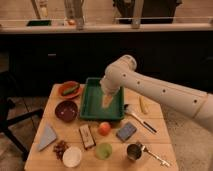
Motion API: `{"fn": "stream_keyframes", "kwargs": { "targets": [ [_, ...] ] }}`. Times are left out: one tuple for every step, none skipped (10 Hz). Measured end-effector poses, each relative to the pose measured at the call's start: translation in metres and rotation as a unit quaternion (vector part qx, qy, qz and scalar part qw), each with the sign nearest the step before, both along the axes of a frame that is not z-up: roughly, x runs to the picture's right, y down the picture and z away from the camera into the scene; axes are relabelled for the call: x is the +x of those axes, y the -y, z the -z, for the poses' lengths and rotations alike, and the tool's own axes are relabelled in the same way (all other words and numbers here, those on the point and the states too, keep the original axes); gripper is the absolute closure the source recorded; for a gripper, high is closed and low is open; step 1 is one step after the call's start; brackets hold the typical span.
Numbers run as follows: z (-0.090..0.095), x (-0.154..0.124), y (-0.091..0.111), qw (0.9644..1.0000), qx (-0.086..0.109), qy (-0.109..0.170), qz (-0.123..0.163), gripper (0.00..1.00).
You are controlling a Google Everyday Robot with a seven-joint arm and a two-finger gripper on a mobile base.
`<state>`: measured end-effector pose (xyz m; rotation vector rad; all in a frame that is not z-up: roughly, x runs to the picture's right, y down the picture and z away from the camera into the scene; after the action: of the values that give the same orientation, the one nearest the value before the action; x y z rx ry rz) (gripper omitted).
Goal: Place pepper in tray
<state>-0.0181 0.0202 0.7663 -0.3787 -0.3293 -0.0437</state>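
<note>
Green plastic tray (91, 102) sits at the middle of the surface's far edge. Gripper (107, 101) hangs over the tray's right half; whether it is closed on anything cannot be told. Pepper (73, 90) appears to lie on the orange plate (61, 92) at the far left corner, just beside the tray.

Judgement: light, firm, smooth-skinned, liable to roll. Grip across its middle with moderate pressure.

Count: one pepper, one tray, one orange plate, one dark red bowl (66, 110), one round orange fruit (104, 128), one pale yellow item (143, 105).
</note>
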Motion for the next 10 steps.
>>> {"fn": "stream_keyframes", "kwargs": {
  "targets": [
    [-0.003,-0.006,0.002,1.0000,0.000,0.005,-0.003,0.20],
    [-0.011,-0.010,0.007,0.9999,0.003,0.008,-0.005,0.20],
    [-0.013,-0.015,0.008,0.9999,0.003,0.012,-0.004,0.20],
    [-0.013,-0.014,0.008,0.9999,0.004,0.012,-0.004,0.20],
    [-0.013,-0.014,0.008,0.9999,0.004,0.011,-0.003,0.20],
    [-0.013,-0.012,0.008,0.9999,0.004,0.011,-0.004,0.20],
    [-0.013,-0.013,0.008,0.9999,0.004,0.011,-0.004,0.20],
    [-0.013,-0.014,0.008,0.9999,0.004,0.012,-0.003,0.20],
    [-0.013,-0.013,0.007,0.9999,0.004,0.011,-0.003,0.20],
    [-0.014,-0.013,0.008,0.9999,0.009,0.010,-0.007,0.20]
  ]
}}
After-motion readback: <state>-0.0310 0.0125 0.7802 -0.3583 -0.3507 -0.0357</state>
